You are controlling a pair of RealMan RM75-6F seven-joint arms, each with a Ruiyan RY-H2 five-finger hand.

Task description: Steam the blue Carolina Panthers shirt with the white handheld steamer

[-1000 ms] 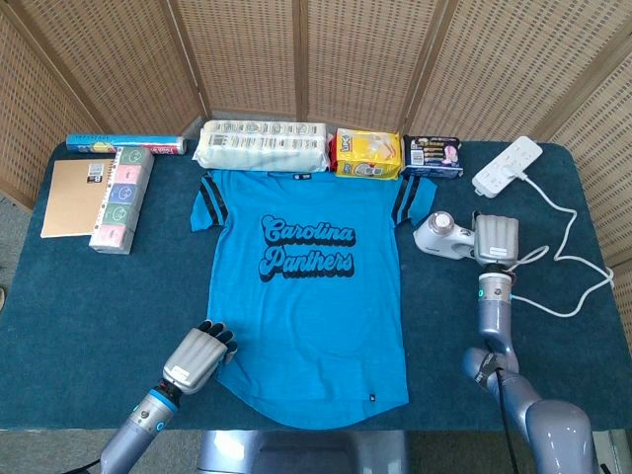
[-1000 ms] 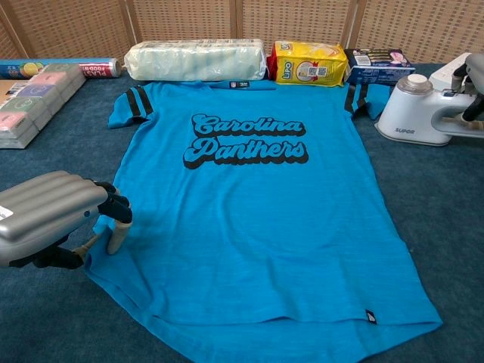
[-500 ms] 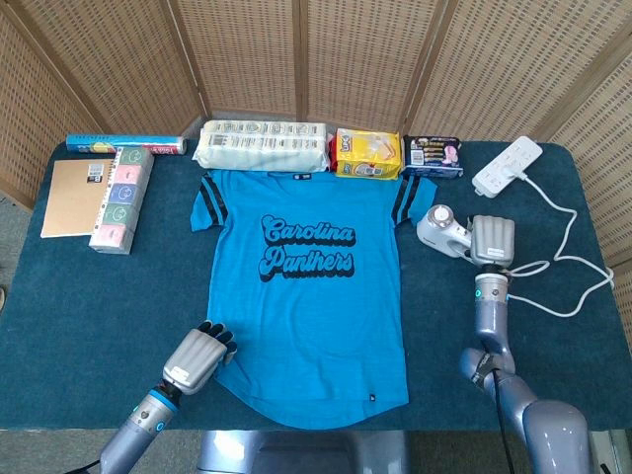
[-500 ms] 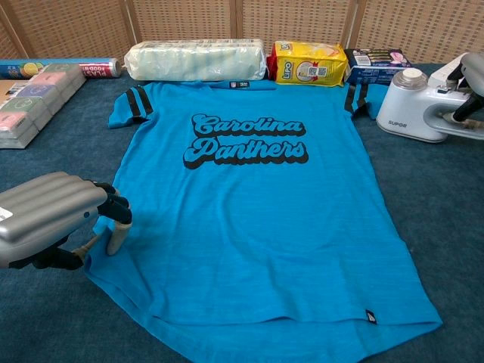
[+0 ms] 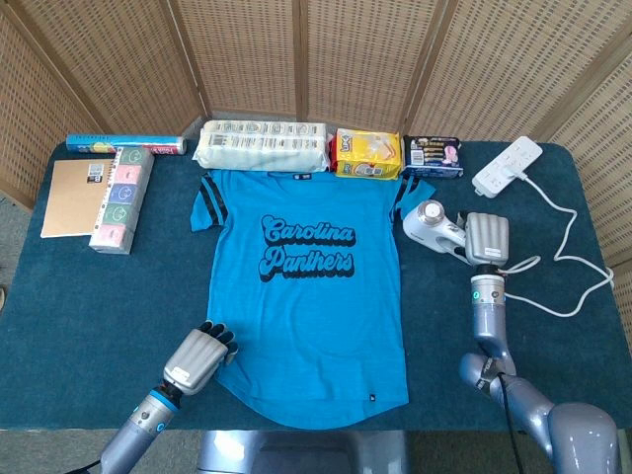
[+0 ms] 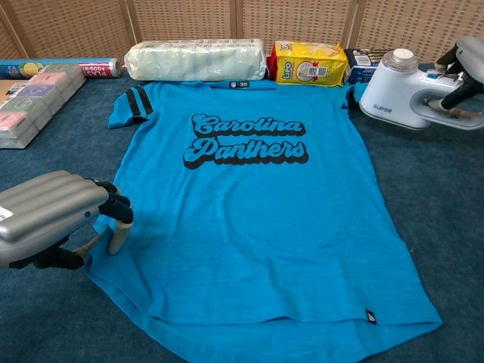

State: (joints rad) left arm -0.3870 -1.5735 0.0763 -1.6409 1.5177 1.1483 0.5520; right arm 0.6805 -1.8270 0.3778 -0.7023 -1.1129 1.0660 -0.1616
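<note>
The blue Carolina Panthers shirt (image 5: pixel 308 286) (image 6: pixel 249 212) lies flat, front up, in the middle of the table. My right hand (image 5: pixel 486 239) (image 6: pixel 467 64) grips the handle of the white handheld steamer (image 5: pixel 432 229) (image 6: pixel 399 89), which is lifted and hangs beside the shirt's right sleeve, its head over the sleeve edge. My left hand (image 5: pixel 197 357) (image 6: pixel 53 215) pinches the shirt's lower left hem (image 6: pixel 113 242) between thumb and fingers.
Along the back edge lie a tissue pack (image 5: pixel 261 145), a yellow bag (image 5: pixel 367 153) and a dark box (image 5: pixel 432 156). A power strip (image 5: pixel 508 164) with white cable (image 5: pixel 573 257) sits at right. Notebook (image 5: pixel 71 197) and colored box (image 5: pixel 122 197) are at left.
My right hand has lifted the steamer off the table and carried it left and back toward the shirt's right sleeve. The left hand has stayed on the hem.
</note>
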